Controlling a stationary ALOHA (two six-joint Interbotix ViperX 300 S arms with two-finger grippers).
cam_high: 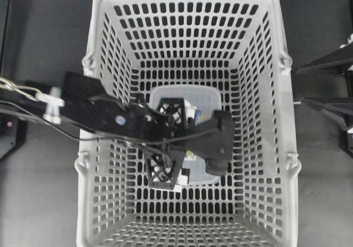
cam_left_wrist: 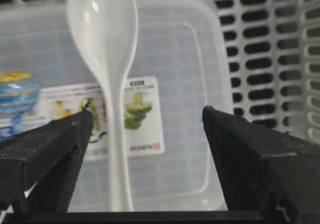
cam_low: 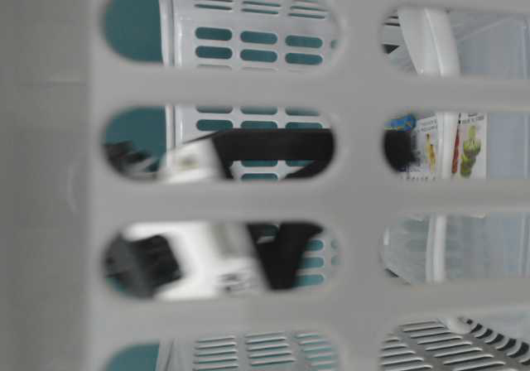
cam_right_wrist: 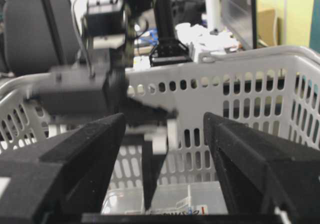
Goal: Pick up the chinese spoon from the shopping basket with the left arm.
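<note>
From overhead we look straight down into the shopping basket, seeing part of its floor. Our table-level camera sits pressed close against a basket wall, peering through the slots. The left wrist view looks down, very near, at the clear container on the basket floor. The right wrist view looks level from outside the basket. All four share the basket's interior.
</note>
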